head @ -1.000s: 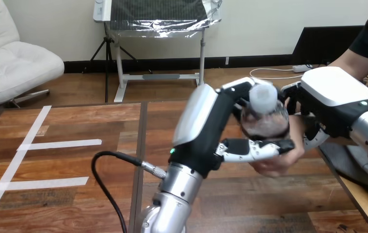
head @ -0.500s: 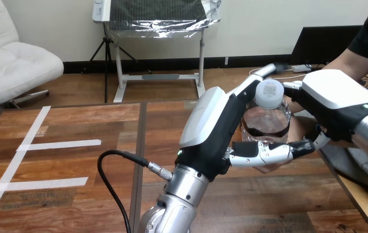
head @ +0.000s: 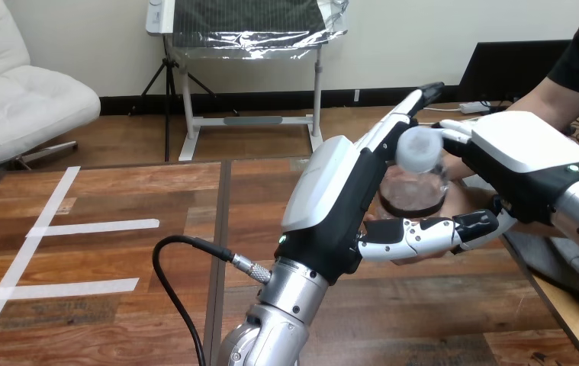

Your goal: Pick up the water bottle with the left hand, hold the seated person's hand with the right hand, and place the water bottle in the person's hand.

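Dark wooden table [head: 118, 320] — white tape strips [head: 91, 226].

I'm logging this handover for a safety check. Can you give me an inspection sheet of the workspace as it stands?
Surface: wooden table, with white tape strips stuck on its left part.
Job's things: water bottle, roughly upright with a dark band low around it, appears to rest on the person's hand at the table's right.
Clutter: nothing seen.
Hands: left hand open, straight fingers either side of the bottle; right hand lies over the person's wrist, and its grip cannot be told.
Cables: a black one loops from the left arm down over the table.
Surroundings: the person's forearm comes in from the view's right edge.
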`<action>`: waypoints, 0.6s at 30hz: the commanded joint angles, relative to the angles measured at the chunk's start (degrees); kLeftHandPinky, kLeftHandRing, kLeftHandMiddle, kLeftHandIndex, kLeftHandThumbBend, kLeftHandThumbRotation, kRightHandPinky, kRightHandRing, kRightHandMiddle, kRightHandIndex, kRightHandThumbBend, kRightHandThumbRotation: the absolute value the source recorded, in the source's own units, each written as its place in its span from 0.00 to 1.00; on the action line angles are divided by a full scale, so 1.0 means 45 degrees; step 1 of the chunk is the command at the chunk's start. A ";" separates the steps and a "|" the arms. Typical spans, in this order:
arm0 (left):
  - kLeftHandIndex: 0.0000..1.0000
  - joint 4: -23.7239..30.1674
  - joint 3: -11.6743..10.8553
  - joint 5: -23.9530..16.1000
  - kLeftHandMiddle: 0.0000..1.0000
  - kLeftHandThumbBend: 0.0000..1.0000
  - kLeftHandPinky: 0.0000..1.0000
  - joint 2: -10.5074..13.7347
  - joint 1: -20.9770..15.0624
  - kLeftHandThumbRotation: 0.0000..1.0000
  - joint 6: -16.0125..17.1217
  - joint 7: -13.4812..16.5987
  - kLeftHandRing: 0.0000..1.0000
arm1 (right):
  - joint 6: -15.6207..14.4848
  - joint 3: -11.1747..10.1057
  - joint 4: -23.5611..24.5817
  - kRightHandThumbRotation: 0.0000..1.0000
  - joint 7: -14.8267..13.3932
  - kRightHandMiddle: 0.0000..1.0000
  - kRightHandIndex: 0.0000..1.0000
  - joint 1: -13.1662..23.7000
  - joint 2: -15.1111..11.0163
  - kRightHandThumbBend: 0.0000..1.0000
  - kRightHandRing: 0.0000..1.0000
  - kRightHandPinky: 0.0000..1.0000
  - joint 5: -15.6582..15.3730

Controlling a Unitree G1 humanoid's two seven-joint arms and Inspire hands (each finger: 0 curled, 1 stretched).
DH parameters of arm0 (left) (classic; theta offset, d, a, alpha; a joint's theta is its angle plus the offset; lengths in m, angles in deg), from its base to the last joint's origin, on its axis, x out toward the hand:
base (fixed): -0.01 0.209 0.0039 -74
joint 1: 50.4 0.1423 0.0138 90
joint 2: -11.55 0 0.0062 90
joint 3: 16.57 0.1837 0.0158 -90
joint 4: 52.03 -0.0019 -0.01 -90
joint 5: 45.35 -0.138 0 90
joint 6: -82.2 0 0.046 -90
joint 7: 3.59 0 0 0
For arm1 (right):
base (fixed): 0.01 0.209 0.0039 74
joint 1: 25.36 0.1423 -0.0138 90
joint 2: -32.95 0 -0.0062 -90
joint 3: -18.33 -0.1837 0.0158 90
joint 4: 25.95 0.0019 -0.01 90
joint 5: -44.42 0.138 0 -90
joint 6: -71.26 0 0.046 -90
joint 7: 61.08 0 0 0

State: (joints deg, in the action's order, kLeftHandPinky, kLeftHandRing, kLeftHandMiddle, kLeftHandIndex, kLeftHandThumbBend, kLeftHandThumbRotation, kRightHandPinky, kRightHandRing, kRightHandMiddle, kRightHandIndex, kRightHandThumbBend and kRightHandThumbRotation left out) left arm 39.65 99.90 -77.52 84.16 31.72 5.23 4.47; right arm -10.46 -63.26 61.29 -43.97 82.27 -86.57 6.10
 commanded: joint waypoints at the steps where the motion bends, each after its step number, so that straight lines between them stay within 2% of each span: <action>1: 0.91 0.0499 -0.0073 -0.0186 0.91 0.77 0.82 -0.0243 -0.0542 0.59 0.0197 0.0282 0.86 | -0.0223 -0.0554 0.0638 0.00 0.0048 0.95 0.90 0.0261 -0.0226 0.91 0.94 0.87 0.0085; 18: 0.88 0.0660 -0.0110 -0.0167 0.90 0.72 0.78 -0.0144 -0.0345 0.54 0.0222 0.0351 0.85 | -0.0755 -0.0508 0.0890 0.00 0.0287 0.95 0.89 0.0144 -0.0247 0.89 0.95 0.88 -0.0038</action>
State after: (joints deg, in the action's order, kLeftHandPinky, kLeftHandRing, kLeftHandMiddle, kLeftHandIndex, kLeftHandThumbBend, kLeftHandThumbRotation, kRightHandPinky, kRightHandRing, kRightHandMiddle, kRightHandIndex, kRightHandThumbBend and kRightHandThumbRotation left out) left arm 39.74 99.88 -77.61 84.18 31.78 5.24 5.03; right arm -13.18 -63.30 62.99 -42.77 81.90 -86.57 5.97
